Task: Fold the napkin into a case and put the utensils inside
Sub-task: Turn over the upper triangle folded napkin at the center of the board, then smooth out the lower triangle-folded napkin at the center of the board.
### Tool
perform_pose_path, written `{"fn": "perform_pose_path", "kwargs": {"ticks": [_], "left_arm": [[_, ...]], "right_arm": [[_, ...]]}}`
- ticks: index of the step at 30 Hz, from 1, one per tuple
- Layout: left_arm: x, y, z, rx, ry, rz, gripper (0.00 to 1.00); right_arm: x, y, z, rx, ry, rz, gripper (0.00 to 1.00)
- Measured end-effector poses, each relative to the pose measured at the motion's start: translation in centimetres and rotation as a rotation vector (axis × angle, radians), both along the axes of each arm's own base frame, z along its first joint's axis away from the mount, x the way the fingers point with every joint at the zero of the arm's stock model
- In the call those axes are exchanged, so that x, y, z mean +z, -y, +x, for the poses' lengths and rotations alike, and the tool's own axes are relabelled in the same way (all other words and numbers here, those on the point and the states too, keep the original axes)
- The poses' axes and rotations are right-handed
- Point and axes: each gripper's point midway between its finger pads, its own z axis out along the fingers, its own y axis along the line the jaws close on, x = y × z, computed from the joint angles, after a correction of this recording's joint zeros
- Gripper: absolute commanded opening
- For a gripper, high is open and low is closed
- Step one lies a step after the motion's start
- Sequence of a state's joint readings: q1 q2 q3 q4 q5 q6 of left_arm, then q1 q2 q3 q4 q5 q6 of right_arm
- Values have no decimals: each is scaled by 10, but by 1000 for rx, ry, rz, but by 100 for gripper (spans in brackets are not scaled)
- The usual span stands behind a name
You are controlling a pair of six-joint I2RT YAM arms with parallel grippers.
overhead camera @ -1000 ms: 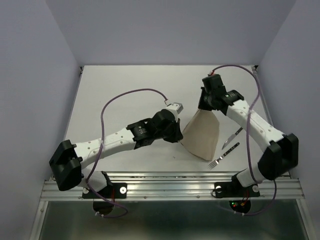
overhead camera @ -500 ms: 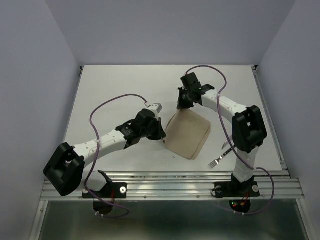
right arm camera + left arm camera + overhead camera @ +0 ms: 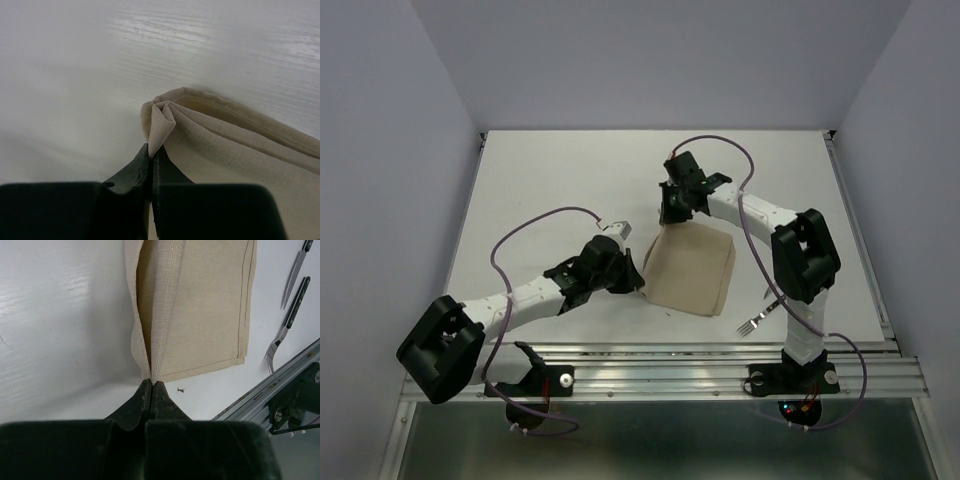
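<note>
Pinching the napkin [image 3: 692, 272] at 2 corners, both arms meet over the middle of the white table [image 3: 550, 180] as I watch from the overhead camera. The beige cloth lies doubled over into a rough rectangle, mostly flat on the table, with the pincers at the 2 corners of its left side. My left gripper [image 3: 640, 288] is clamped on the near left corner. Its wrist camera shows the dark fingers [image 3: 142, 400] pressed together on the cloth edge, with 2 layers running away from the tips and a narrow gap opening between them. My right gripper [image 3: 667, 222] is clamped on the far left corner. Its wrist camera shows the fabric bunched into a small peak right at the fingertips [image 3: 142, 165], the hem trailing off to the right across the table. The 2 utensils [image 3: 290, 305] are outside the cloth, on bare table to its right, apart from it and close to the base of the right arm [image 3: 800, 260]. The fork [image 3: 760, 318] lies with its silver tines toward the metal rail [image 3: 660, 372] at the near edge and its dark handle pointing away; from overhead, the right arm covers part of it. The knife [image 3: 296, 270] lies just beside the fork, roughly parallel, and shows clearly only from the left wrist. A tiny dark speck [image 3: 182, 389] sits on the table just off the napkin's near edge.
</note>
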State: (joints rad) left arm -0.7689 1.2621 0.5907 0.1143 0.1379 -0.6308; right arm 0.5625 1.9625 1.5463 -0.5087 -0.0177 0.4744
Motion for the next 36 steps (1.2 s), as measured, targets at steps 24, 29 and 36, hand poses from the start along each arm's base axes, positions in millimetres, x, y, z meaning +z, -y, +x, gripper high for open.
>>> {"fn": "perform_pose_path", "kwargs": {"ticks": [24,29,36], "left_arm": [[-39,-34,-23,141,-56,-32,62],[-43,-38,-28,148,-82,-16,81],[-18,-49,-25,193,-30,-20,76]], "right_arm": [[-50,-61,-9,22,7,-140,43],[-45,-71,-4,36,30,-95,56],[-17,-82,-3,50,80,-6,56]]}}
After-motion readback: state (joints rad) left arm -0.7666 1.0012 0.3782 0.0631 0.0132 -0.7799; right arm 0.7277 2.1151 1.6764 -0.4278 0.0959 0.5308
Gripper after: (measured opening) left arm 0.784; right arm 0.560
